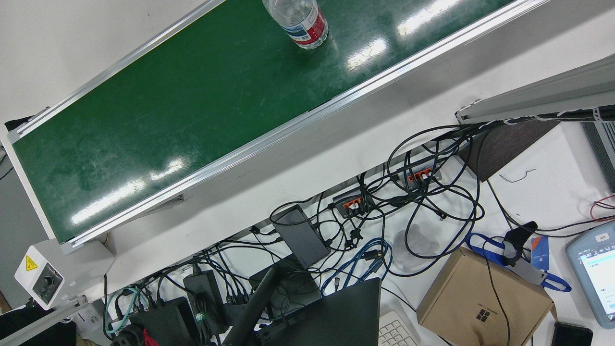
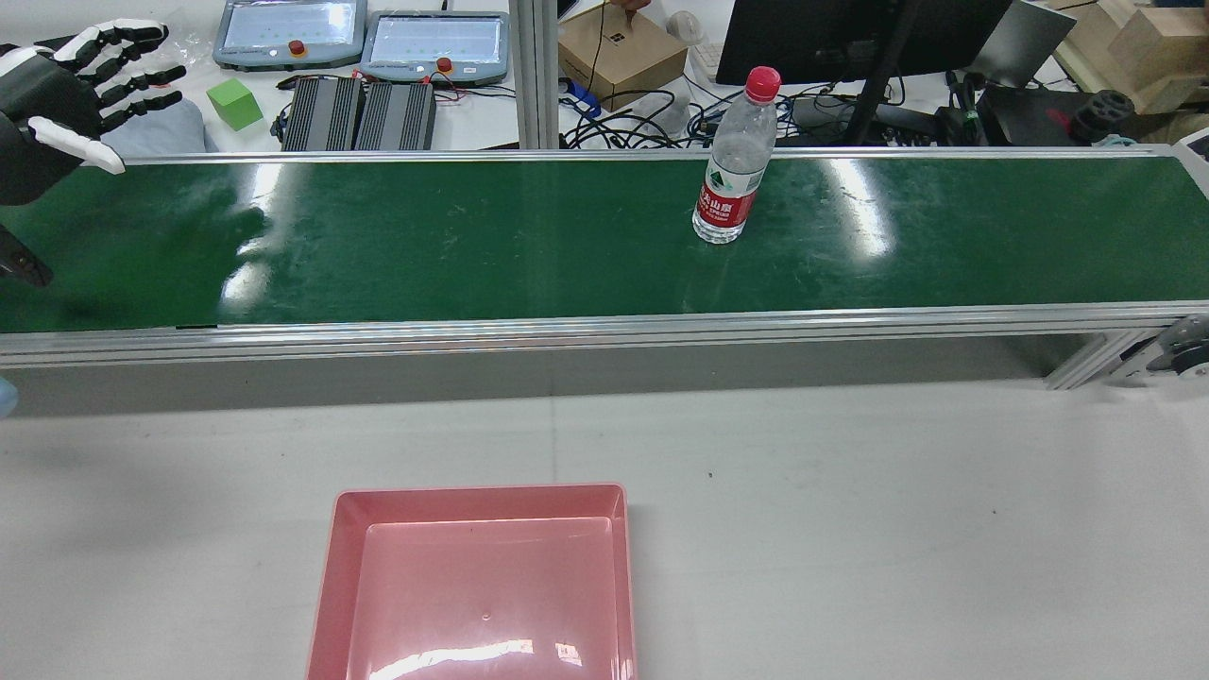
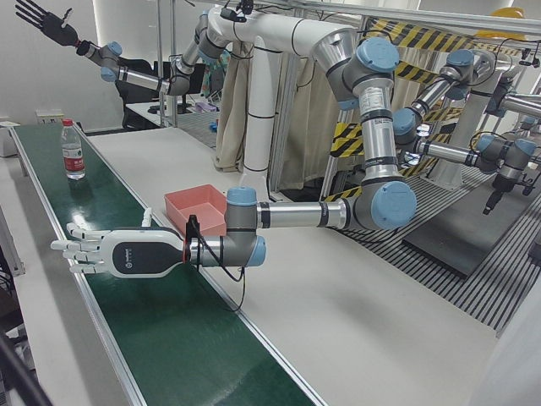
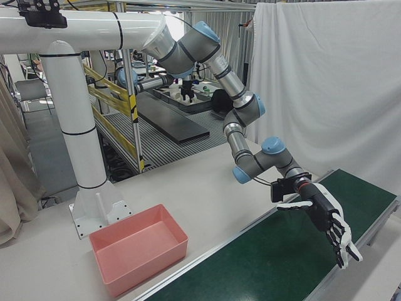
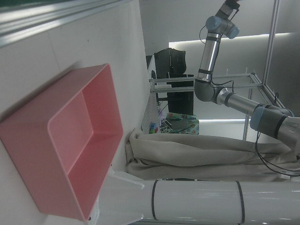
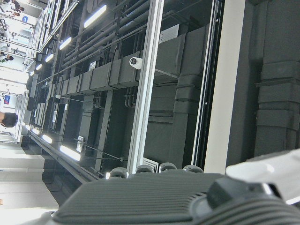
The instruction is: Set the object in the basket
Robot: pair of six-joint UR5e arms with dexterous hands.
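Note:
A clear water bottle [image 2: 735, 170] with a red cap and red label stands upright on the green conveyor belt [image 2: 472, 236]. It also shows in the front view [image 1: 302, 21] and the left-front view [image 3: 73, 150]. The pink basket [image 2: 482, 586] sits empty on the white table before the belt, and shows in the left hand view [image 5: 70, 140]. My left hand [image 2: 66, 94] is open with fingers spread above the belt's left end, far from the bottle; it also shows in the left-front view [image 3: 93, 249] and the right-front view [image 4: 326, 219]. My right hand [image 3: 46, 24] is raised high, open and empty.
Beyond the belt, a desk holds two teach pendants [image 2: 359, 38], a green cube [image 2: 234, 102], a cardboard box [image 2: 619, 52], a monitor and tangled cables [image 1: 384, 216]. The belt has raised aluminium rails [image 2: 567, 326].

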